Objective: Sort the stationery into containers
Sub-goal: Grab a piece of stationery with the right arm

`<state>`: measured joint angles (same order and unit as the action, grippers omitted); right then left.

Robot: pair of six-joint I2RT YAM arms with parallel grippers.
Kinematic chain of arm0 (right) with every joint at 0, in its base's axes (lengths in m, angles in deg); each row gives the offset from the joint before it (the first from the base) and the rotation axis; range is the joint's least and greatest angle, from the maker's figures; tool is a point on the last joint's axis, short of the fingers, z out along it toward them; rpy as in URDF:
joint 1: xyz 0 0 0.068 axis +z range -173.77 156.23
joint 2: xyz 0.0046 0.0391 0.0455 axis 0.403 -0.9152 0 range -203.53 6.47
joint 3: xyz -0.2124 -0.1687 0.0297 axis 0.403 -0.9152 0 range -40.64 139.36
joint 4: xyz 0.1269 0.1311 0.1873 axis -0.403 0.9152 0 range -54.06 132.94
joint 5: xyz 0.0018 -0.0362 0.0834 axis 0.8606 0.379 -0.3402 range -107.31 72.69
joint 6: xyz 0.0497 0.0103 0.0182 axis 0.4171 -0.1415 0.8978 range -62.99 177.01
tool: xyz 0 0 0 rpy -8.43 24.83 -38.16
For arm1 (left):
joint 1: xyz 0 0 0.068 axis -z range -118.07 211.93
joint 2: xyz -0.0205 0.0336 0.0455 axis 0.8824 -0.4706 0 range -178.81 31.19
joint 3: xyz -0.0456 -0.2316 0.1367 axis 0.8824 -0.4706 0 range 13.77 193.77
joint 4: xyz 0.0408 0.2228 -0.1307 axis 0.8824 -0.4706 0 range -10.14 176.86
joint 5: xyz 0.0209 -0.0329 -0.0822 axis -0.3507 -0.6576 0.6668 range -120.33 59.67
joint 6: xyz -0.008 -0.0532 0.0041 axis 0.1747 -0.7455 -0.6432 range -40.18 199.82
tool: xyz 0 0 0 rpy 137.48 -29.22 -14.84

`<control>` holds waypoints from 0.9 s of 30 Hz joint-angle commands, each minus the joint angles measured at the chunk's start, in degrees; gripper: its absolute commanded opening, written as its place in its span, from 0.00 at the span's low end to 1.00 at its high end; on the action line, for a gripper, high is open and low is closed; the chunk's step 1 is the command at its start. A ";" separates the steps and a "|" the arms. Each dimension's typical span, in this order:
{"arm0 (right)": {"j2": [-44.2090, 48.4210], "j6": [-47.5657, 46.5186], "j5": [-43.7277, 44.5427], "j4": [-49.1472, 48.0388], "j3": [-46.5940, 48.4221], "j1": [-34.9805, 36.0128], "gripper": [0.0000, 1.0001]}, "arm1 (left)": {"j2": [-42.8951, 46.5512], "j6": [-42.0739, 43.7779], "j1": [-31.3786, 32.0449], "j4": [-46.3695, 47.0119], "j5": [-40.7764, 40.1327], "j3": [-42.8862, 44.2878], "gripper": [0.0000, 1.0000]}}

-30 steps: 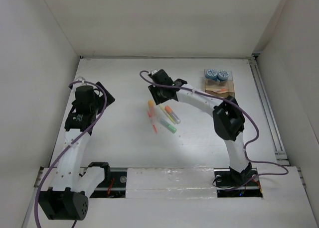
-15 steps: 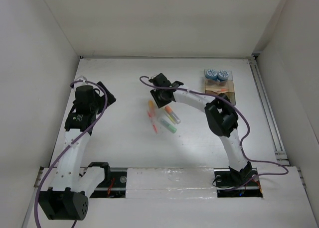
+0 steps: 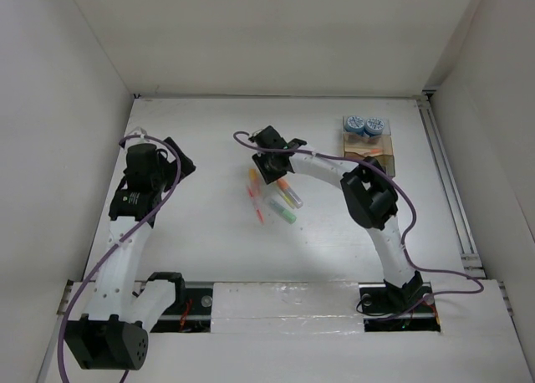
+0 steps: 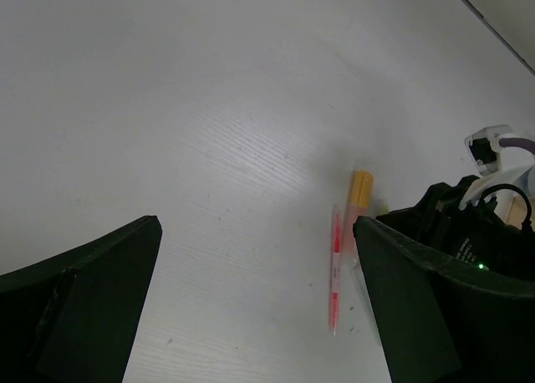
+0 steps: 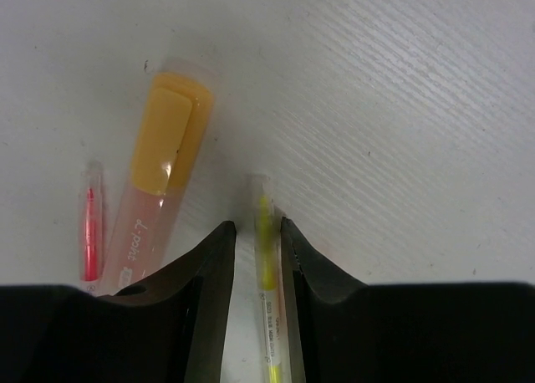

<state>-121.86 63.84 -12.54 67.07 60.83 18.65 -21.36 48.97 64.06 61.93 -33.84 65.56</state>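
My right gripper is down on the table astride a slim yellow pen. Its jaws are narrow: the right finger touches the pen, while a thin gap shows at the left finger. Just left lie an orange marker and a thin red pen. From above, the right gripper is over the top of the pen cluster: orange marker, red pen, green marker. The organizer box stands at the back right, holding two blue tubs. My left gripper hangs open and empty.
In the left wrist view the left gripper frames bare white table, with the red pen, the orange marker and the right arm's black wrist to its right. White walls enclose the table; a rail runs along the right edge.
The right gripper has dropped onto the pen cluster and its jaws have narrowed around the yellow pen. The left arm has not moved.
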 commanded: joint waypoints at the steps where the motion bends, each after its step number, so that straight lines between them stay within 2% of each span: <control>1: -0.34 -0.07 0.41 -1.96 -0.92 -0.05 0.34 | 0.79 0.70 -0.11 1.99 0.43 -0.90 0.99; 3: -0.34 -0.06 0.94 -2.48 -2.06 -0.05 0.30 | 0.79 0.70 -0.11 1.99 0.43 -0.90 0.99; 10: -0.87 0.99 1.64 -2.48 -2.59 1.09 0.07 | 0.79 0.70 -0.11 1.99 0.96 -0.90 0.99; 14: -0.87 3.44 2.16 -3.01 -2.59 1.09 0.00 | 0.79 0.70 -0.11 1.99 0.96 -0.90 0.99; 20: 3.52 6.09 2.69 -3.01 -1.36 1.09 0.00 | 0.79 0.70 -0.11 1.99 0.96 -0.90 0.99; 27: 13.54 6.79 4.10 -1.78 2.31 -0.04 0.00 | 0.79 0.70 -0.11 1.99 0.96 -0.90 0.99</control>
<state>-116.42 69.55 -9.94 66.20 59.71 19.15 -21.36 48.97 64.06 62.04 -33.36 65.10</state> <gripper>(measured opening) 0.138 0.993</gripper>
